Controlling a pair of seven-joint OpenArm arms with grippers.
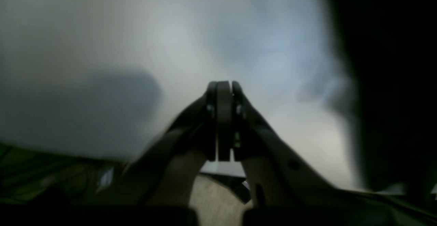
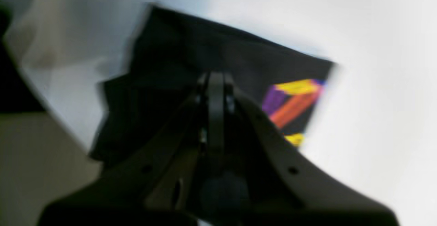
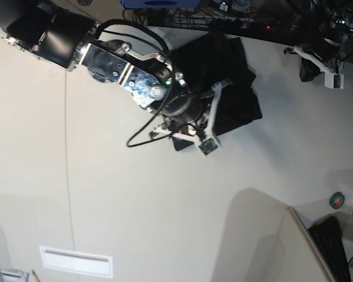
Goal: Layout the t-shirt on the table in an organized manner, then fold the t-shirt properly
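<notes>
The black t-shirt (image 3: 226,76) lies as a compact folded bundle near the far edge of the off-white table (image 3: 106,194). In the right wrist view the t-shirt (image 2: 191,48) fills the middle, and a piece of its rainbow print (image 2: 293,101) shows at its right edge. My right gripper (image 2: 215,79) hangs just over the dark cloth, shut, with no fabric visible between its pads. From the base view the right gripper (image 3: 185,117) sits at the bundle's near-left corner. My left gripper (image 1: 223,86) is shut and empty over blurred bare table, and the left gripper (image 3: 309,69) is at the far right.
A thin seam (image 3: 66,147) runs down the tabletop, with a white recessed panel (image 3: 76,261) near the front left. Cables (image 3: 223,12) line the far edge. A small tape roll (image 3: 337,200), a keyboard (image 3: 329,247) and a pale slanted board (image 3: 270,241) occupy the front right.
</notes>
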